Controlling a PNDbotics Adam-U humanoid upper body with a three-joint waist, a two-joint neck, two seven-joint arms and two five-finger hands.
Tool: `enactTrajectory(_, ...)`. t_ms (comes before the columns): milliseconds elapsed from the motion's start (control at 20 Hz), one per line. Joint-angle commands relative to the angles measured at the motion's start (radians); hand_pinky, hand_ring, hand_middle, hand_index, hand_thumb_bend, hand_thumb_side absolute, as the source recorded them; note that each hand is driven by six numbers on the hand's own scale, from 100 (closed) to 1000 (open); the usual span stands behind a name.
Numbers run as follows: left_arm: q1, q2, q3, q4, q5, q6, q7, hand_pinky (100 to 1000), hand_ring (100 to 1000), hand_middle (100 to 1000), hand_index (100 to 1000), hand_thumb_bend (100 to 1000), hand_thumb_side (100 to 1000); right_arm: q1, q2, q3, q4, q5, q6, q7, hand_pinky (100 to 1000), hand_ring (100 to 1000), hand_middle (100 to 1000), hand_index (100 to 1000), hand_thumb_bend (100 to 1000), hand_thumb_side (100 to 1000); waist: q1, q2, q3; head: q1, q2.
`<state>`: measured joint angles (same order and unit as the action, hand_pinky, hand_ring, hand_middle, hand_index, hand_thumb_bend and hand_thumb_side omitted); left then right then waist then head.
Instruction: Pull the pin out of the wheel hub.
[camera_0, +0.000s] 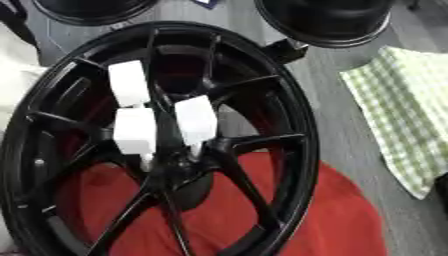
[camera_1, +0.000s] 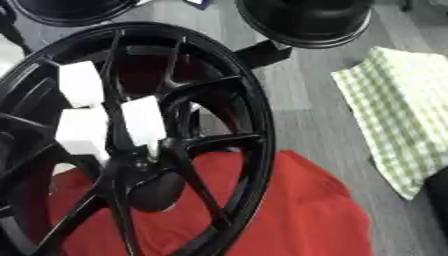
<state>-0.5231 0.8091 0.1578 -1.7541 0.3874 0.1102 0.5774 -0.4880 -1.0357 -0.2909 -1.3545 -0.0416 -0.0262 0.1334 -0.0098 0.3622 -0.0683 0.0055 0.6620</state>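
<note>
A large black spoked wheel (camera_0: 289, 115) leans over a red cloth and fills the left of both views. Three white block-shaped pin heads stand around its hub (camera_0: 175, 170): one at the upper left (camera_0: 129, 82), one at the lower left (camera_0: 135, 131) and one on the right (camera_0: 196, 119). Thin pale stems run from the two lower blocks into the hub. No hand touches the wheel or the pins. A dark shape (camera_1: 437, 192) at the right edge lies on the floor. My hands do not show.
The red cloth (camera_0: 341, 215) lies under the wheel on a grey floor. A green checked cloth (camera_0: 407, 105) lies at the right. Two more black rims (camera_0: 328, 20) (camera_0: 92, 10) stand at the top edge. Something white (camera_0: 13, 75) is at the left edge.
</note>
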Motion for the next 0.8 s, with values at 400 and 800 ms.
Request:
enactTrajectory(400,-0.020,0.020,0.005,-0.012,0.005,0.000,-0.004,750,774,778,815,255,944,-0.021,-0.042,0.032,-0.072,0.127,0.110,-0.170,922,950,878,833,100,100,-0.002,-0.032,0.004,-0.010,-0.007)
enactTrajectory(800,-0.022,0.018,0.003,-0.013,0.006,0.000,-0.006,750,773,778,815,256,945,-0.014,-0.031,0.060,-0.061,0.116,0.148,-0.277,968,1000,1000,1000,100,804,-0.002,-0.032,0.005,-0.014,-0.006)
